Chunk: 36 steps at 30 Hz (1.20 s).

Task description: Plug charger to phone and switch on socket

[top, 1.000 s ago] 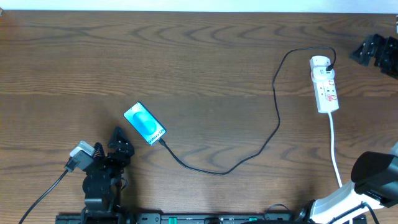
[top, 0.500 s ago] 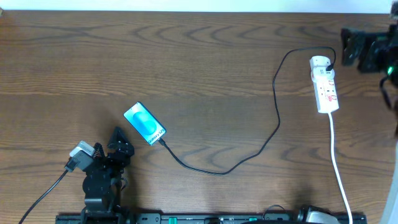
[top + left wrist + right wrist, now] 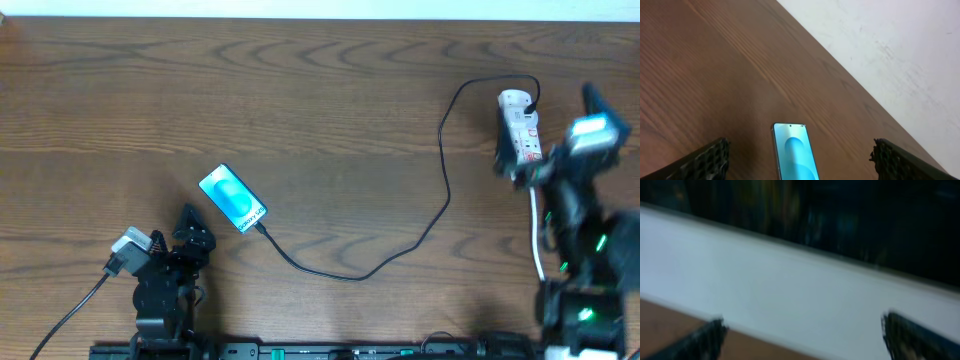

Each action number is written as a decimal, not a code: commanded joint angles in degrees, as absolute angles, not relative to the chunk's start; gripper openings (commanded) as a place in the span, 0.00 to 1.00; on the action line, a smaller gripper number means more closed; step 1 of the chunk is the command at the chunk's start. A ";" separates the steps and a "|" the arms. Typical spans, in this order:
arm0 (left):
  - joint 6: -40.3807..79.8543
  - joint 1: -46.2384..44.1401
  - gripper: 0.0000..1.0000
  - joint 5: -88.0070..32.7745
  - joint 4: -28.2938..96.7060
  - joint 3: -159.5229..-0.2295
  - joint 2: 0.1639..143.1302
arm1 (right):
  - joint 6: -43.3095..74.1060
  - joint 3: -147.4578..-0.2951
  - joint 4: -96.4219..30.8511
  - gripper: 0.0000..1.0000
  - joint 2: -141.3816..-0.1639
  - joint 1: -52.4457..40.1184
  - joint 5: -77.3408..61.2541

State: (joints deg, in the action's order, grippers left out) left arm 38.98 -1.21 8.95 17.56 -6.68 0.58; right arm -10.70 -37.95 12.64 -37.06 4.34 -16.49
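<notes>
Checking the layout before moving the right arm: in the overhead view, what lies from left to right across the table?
Left gripper → phone → charger cable → power strip.

Both arms, fingers spread wide.
The left arm (image 3: 160,285) sits folded low, with the left fingers (image 3: 710,160) far apart at the wrist view's two lower corners. The right arm (image 3: 580,170) shows blurred from overhead, and the right fingers (image 3: 910,337) likewise stand well apart.
</notes>
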 commanded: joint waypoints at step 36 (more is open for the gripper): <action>38.44 -0.93 0.91 9.50 19.00 -5.76 0.23 | 0.67 -0.32 -4.47 0.99 -9.30 -0.49 -1.91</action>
